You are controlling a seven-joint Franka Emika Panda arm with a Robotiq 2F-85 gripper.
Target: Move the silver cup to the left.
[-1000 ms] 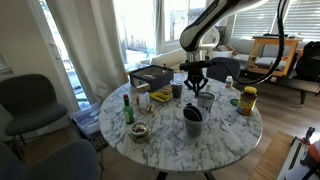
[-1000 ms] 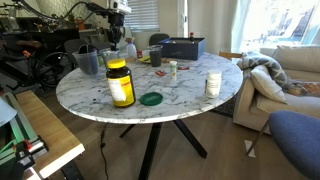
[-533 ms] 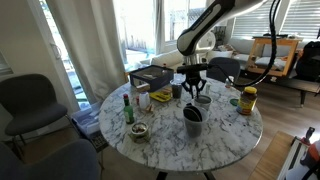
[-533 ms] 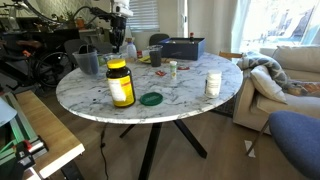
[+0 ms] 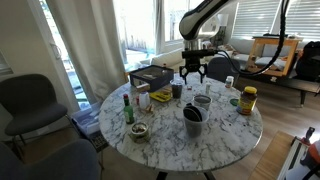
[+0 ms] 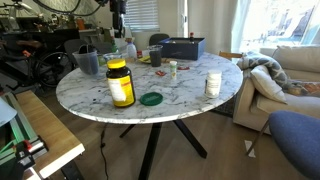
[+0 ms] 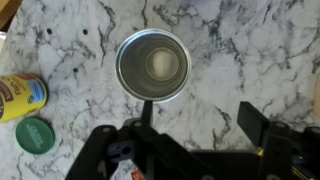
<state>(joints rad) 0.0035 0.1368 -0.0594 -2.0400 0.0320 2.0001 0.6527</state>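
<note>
Pincer (image 7: 197,128) hung spread and empty, below the cup (image 7: 152,66) in frame.
A misaligned descent could clip its rim and topple it.

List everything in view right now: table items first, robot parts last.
round marble table: 1, white with grey veins, centre
short silver metal cup: 1, silvery-grey, upright on the marble below the hand
yellow-lidded jar: 1, yellow lid, near the table edge
flat green lid: 1, green, on the marble beside the jar
dark grey cup with utensils: 1, dark grey, near the silver cup
green bottle: 1, green, upright
dark blue tray: 1, dark blue, at the table edge
white canister: 1, white, near the table edge
small bowl: 1, dark, near the bottle
grey chairs: 3, grey, beside the table
robot arm: 1, black and white, above the table
hand: 1, black, open, above the silver cup, not touching
</note>
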